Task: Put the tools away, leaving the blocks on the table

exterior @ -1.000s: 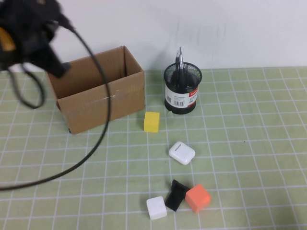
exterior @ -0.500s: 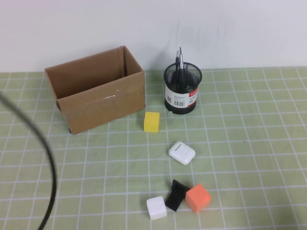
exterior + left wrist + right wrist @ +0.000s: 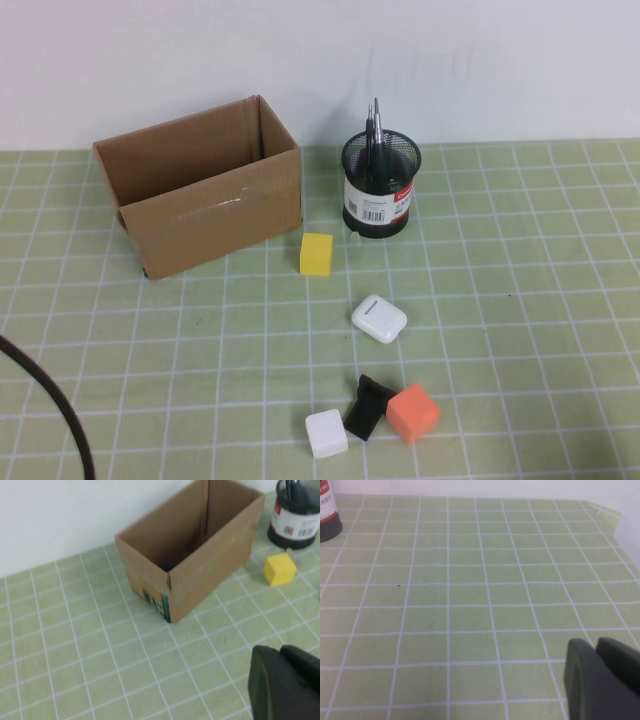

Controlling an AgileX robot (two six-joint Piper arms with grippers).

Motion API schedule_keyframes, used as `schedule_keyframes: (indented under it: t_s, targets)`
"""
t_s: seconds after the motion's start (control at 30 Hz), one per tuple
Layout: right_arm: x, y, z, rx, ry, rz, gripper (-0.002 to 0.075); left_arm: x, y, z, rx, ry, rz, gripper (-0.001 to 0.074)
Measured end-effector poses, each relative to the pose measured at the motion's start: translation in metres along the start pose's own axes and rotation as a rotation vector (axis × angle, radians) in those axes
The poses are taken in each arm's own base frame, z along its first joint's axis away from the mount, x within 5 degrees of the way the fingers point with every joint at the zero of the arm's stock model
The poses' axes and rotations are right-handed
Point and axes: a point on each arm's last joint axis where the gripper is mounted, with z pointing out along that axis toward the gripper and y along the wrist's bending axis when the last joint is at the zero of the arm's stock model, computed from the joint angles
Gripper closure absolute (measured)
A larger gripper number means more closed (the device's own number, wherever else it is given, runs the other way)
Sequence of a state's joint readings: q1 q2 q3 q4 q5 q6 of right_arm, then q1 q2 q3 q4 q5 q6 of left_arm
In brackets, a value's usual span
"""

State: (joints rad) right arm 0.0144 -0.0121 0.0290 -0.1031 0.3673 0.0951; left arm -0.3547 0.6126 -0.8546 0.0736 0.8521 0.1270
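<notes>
Seeing tools (image 3: 375, 125) standing in mesh cup (image 3: 381, 185); blocks (image 3: 372, 411) on worktop (image 3: 520, 300). Left gripper (image 3: 287, 682) pressed together well short of cardboard box (image 3: 195, 545); right gripper (image 3: 602, 677) pressed together over bare grid, my side.

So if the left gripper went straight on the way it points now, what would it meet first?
Probably the cardboard box. The shut left gripper faces it across bare table; depth is unclear. The right gripper, also shut, faces only table.
</notes>
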Motion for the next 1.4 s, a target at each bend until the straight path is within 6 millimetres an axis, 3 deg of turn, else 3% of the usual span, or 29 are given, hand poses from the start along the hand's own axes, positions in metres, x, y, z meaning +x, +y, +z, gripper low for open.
schedule_keyframes:
  t_s: [0.37,0.53,0.7,0.83,1.0,1.23,1.4]
  targets:
    - [0.000,0.000,0.000,0.000,0.000,0.000,0.0733,0.002,-0.001,0.002,0.004,0.014,-0.004,0.0736]
    - [0.000,0.000,0.000,0.000,0.000,0.000,0.0733,0.015,-0.004,0.001,0.005,-0.059,-0.013,0.0737]
    - [0.000,0.000,0.000,0.000,0.000,0.000,0.0733,0.047,-0.011,-0.017,-0.006,-0.270,-0.037,0.0738]
    - [0.000,0.000,0.000,0.000,0.000,0.000,0.0733,0.085,-0.017,-0.014,-0.047,-0.397,-0.048,0.0738]
    - [0.000,0.000,0.000,0.000,0.000,0.000,0.0733,0.139,-0.026,0.012,-0.089,-0.391,-0.139,0.0738]
    - [0.000,0.000,0.000,0.001,0.000,-0.001,0.0733,0.191,-0.036,0.055,-0.068,-0.204,-0.174,0.0738]
    - [0.000,0.000,0.000,0.001,0.000,-0.001,0.0733,0.194,-0.037,0.058,-0.060,-0.214,-0.197,0.0738]
